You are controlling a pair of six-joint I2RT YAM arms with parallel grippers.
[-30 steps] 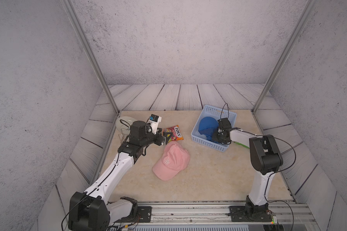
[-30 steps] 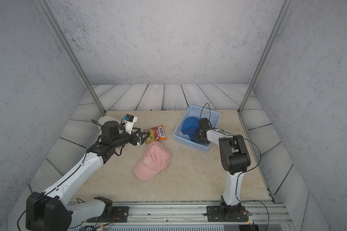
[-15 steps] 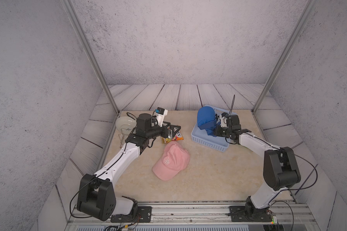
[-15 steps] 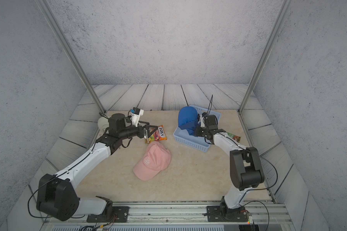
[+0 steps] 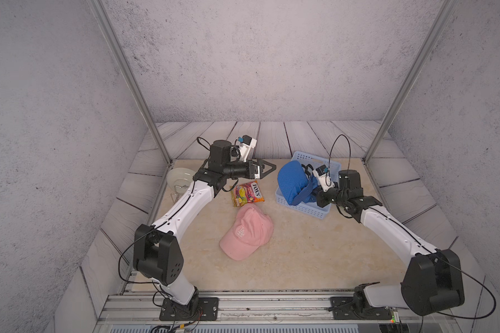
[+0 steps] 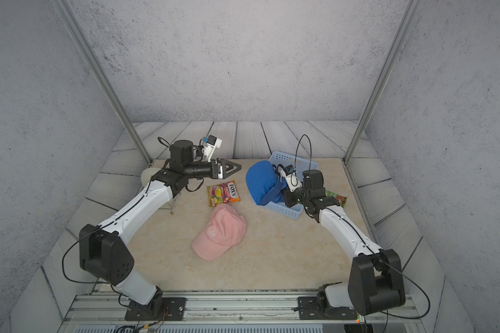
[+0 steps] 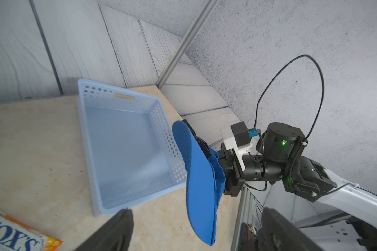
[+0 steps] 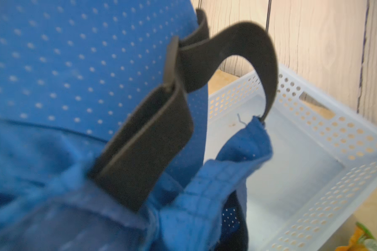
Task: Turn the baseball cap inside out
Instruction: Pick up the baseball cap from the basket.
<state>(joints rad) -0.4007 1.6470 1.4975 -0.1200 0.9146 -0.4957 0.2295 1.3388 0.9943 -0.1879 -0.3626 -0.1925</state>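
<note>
Lettering: "FOX'S" on candy packet [image 5: 247, 193]; "LA" on pink cap [image 5: 247, 235], centre. Right of centre, right gripper [image 5: 315, 191] clamps blue baseball cap [image 5: 292, 181] above basket [image 5: 309, 212]; left gripper [image 5: 272, 167] gapes wide, empty. Beige tabletop [image 5: 315, 253], grey walls [image 5: 243, 57].

The blue cap [image 5: 293, 181] is royal blue, its crown covered in a regular grid of tiny pale dots. Its strap [image 8: 226, 54] is plain black. The pink cap [image 5: 247, 233] is salmon pink with a small white monogram on the front. The basket [image 5: 309, 212] is pale blue, its walls pierced with rows of round holes. The sweets bag [image 5: 247, 193] is orange, red and yellow, with blue lettering on white. The bowl [image 5: 179, 177] is off-white. The table [image 5: 300, 259] is mottled beige. The left arm [image 5: 185, 207] and right arm [image 5: 387, 227] are white with black joints. The walls [image 5: 243, 57] are speckled grey.
</note>
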